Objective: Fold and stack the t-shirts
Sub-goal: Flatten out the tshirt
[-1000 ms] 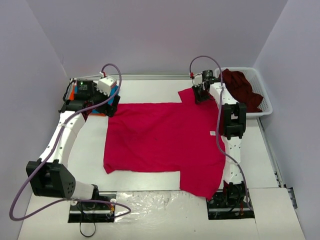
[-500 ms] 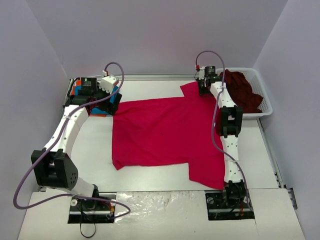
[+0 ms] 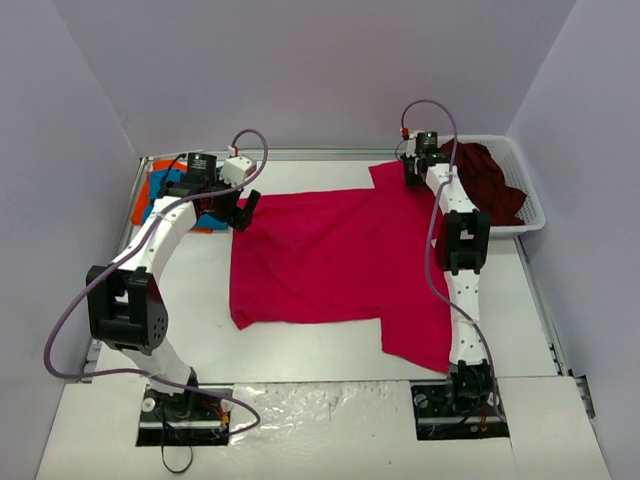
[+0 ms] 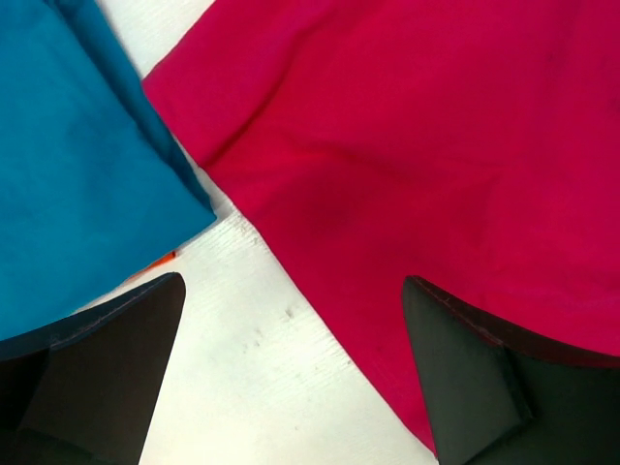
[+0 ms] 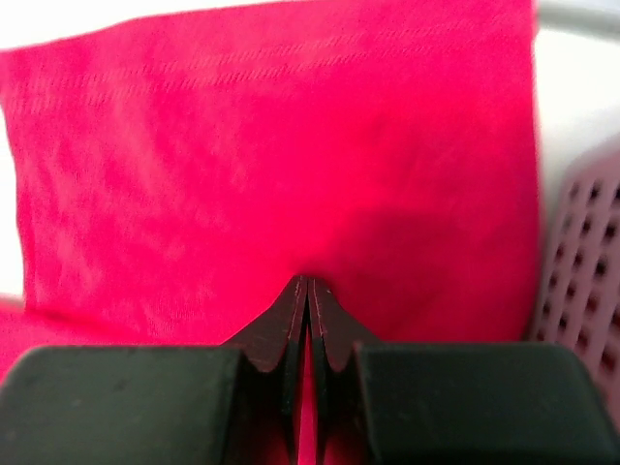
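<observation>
The crimson-pink t-shirt (image 3: 340, 260) lies spread flat on the white table. My right gripper (image 3: 415, 172) is shut on its far right corner, and cloth is pinched between the closed fingers in the right wrist view (image 5: 307, 291). My left gripper (image 3: 241, 210) is open at the shirt's far left corner. In the left wrist view (image 4: 291, 378) it is over bare table, with its right finger (image 4: 465, 378) above the crimson edge (image 4: 436, 145). The folded blue t-shirt (image 3: 168, 197) lies on the orange one (image 3: 143, 190) at the far left. The blue shirt also shows in the left wrist view (image 4: 77, 165).
The white mesh basket (image 3: 530, 215) stands at the far right and holds the dark maroon t-shirt (image 3: 485, 180). Its wall shows beside the right gripper (image 5: 581, 281). A raised table rim runs along the far edge. Grey walls close in on three sides.
The crimson shirt has slid right and toward the far edge with the right gripper. The left arm swung right, away from the blue and orange shirts, to the shirt's far left corner.
</observation>
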Controlling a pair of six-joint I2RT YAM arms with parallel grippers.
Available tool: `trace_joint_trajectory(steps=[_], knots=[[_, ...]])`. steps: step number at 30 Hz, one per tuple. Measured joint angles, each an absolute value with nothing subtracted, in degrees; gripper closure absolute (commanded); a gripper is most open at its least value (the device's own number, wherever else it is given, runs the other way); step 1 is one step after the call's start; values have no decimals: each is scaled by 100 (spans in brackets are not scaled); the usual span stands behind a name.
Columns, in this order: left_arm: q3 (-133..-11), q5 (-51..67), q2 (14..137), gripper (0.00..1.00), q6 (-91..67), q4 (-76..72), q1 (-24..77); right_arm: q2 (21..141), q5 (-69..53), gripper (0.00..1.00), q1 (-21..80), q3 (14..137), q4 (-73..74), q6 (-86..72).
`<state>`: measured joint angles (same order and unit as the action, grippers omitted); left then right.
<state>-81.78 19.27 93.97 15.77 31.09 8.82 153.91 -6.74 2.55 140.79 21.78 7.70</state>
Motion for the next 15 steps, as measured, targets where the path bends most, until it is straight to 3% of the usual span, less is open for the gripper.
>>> trace_joint_trajectory(steps=[5, 7, 8, 11, 12, 15], knots=[[-8864, 2246, 10175, 6, 1437, 3087, 895, 14508, -991, 100, 255, 12925, 2283, 845], [-9201, 2405, 10516, 1, 1350, 3089, 893, 14044, -1122, 100, 263, 12503, 2340, 897], [-9362, 2464, 10676, 26, 1313, 3103, 895, 13725, -1199, 100, 272, 12239, 2327, 926], [-9861, 2624, 11113, 70, 1138, 3159, 895, 12744, -1483, 100, 272, 11498, 2370, 1116], [-10009, 2648, 11233, 95, 1105, 3162, 893, 12355, -1612, 100, 276, 11212, 2423, 1216], [-10366, 2672, 11574, 98, 1017, 3168, 895, 11253, -2010, 100, 283, 10348, 2615, 1566]])
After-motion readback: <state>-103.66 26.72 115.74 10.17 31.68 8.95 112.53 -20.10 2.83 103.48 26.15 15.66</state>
